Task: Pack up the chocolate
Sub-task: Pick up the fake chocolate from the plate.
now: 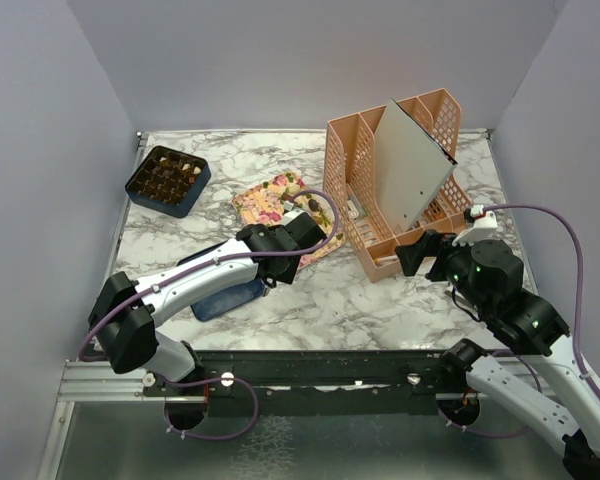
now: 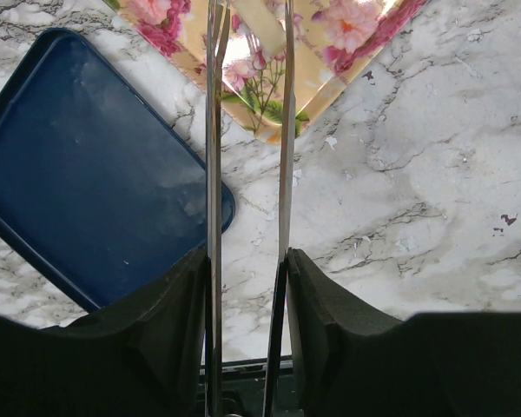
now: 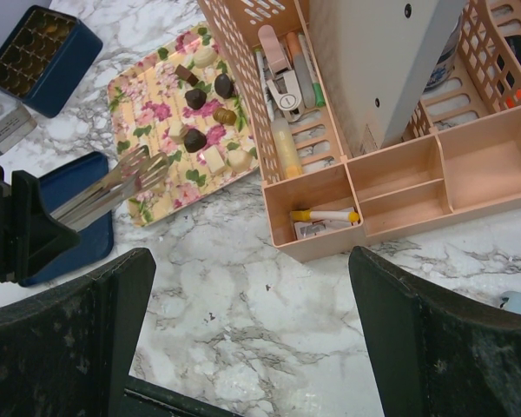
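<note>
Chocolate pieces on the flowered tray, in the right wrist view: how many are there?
9 chocolate pieces on the tray. Far half: one cream, one brown, two dark, one tan. Near half: one cream, one dark, two cream by the edge. The tongs may hide more.

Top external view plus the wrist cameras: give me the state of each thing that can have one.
Blue box: open, lid off, partly filled.
Lid: flat on the table, apart from the box.
Floral tray: chocolate pieces lying loose on it.
Tongs: gripped, arms apart, nothing seen between.
Left end effector: shut on the tongs.
Right end effector: open, empty.
</note>
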